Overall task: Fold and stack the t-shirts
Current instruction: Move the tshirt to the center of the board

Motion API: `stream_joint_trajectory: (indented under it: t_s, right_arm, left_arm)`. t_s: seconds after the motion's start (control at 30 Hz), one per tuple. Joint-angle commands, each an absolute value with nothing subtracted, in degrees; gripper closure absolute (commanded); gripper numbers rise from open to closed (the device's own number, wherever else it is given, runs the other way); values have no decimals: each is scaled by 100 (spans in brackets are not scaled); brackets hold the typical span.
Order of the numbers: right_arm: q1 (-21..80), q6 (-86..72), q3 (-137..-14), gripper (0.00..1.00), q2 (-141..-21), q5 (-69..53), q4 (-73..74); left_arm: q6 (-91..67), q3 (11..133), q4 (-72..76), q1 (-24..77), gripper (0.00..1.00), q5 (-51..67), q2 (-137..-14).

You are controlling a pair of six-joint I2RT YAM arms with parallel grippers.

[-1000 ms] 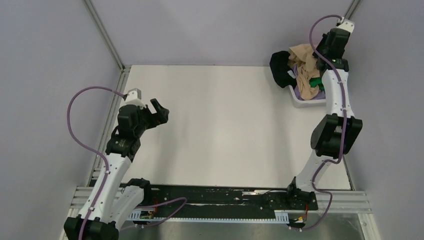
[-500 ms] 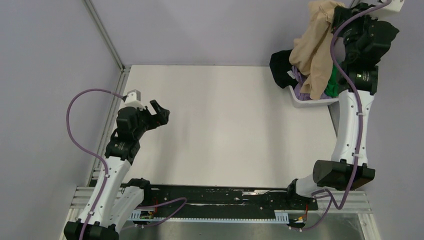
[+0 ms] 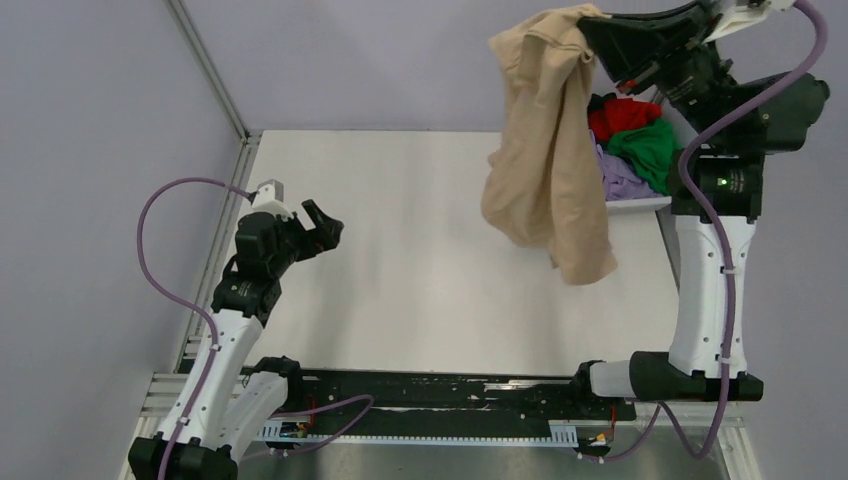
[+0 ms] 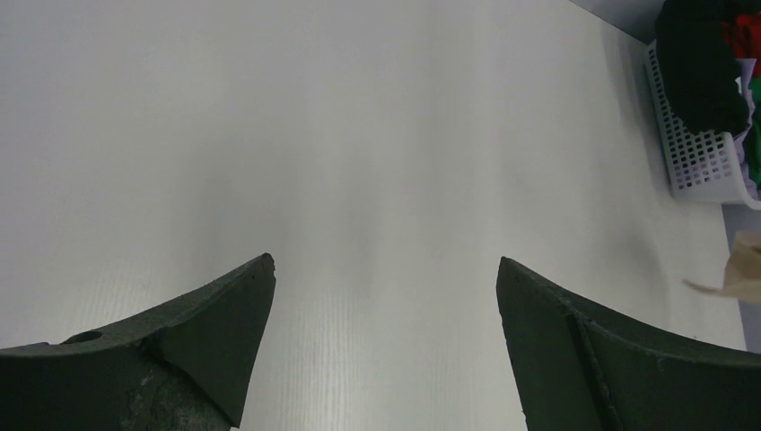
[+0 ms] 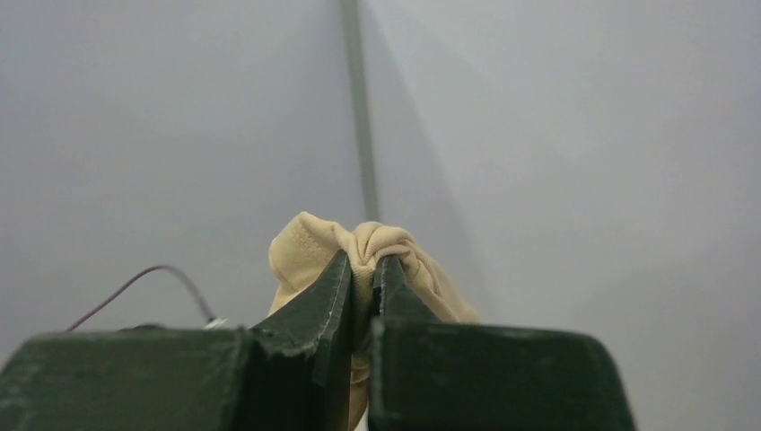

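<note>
T-shirt hanging from right hand above table, basket in far-right corner, left hand at left

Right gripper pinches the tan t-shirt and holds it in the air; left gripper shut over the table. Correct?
No: the left gripper is open, its jaws wide apart and empty, as the left wrist view shows. The right gripper does pinch the tan t-shirt, holding it in the air.

You have a white table standing in a booth of plain grey-lavender walls. A metal post slants up from your back-left corner, and a slotted rail lines the near edge. Light falls soft and even.
</note>
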State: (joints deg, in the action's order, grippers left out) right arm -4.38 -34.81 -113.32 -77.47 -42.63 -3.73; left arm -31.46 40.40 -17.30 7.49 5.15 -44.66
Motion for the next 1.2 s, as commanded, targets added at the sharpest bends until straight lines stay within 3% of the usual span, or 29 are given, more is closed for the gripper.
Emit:
stream_joint_trajectory:
  t_s: [0.0,0.2,0.33,0.43,0.6,0.7,0.73,0.77,0.8,0.83,0.87,1.0,1.17]
  right_arm:
    - [734,-3513,-11486,100,-7985,-4911,-405]
    - [1857,-3322,-11868,100,-8606,-4872,-211]
    - [1909,-3183,-11332,100,-8518,-4811,-88]
    - [1891,-2789,-9734,100,-7573,-3867,-22]
    - [1693,-2803,-5937,97,-5431,-1623,410]
    - [1497,-3035,-4545,82,-4590,-212,1119]
    - [1413,-3187,-4208,70,-4383,332,1404]
    - [1339,-3369,-3978,52,-4238,801,1674]
    - [1258,-3497,-3827,25,-4133,1097,1939]
    - [1208,-3539,-3741,6,-4048,1325,2132]
    - [1186,-3488,-3706,1,-3971,1487,2237]
    - [1185,-3125,-3781,0,-3844,1550,2260]
    - [1182,-2454,-3982,0,-4451,284,1988]
  left_arm:
    - [-3301,4212,-1744,771,0,571,-4496]
    - [-3439,4475,-2245,772,0,131,-4240]
    - [-3518,4714,-2833,771,0,-305,-4164]
    - [-3580,4776,-3137,773,0,-501,-4118]
    - [-3687,4584,-3040,769,0,-439,-4134]
    - [-3646,4476,-2867,773,0,-96,-4366]
    - [-3658,4411,-2813,773,0,58,-4428]
    - [-3666,4319,-2661,773,0,322,-4588]
    - [-3692,4273,-2570,773,0,460,-4680]
    - [-3696,4199,-2383,773,0,713,-4870]
    - [-3686,4183,-2303,773,0,835,-4980]
    - [-3559,4297,-1996,811,0,1268,-5690]
    - [-3132,4765,-1690,1166,0,1492,-6664]
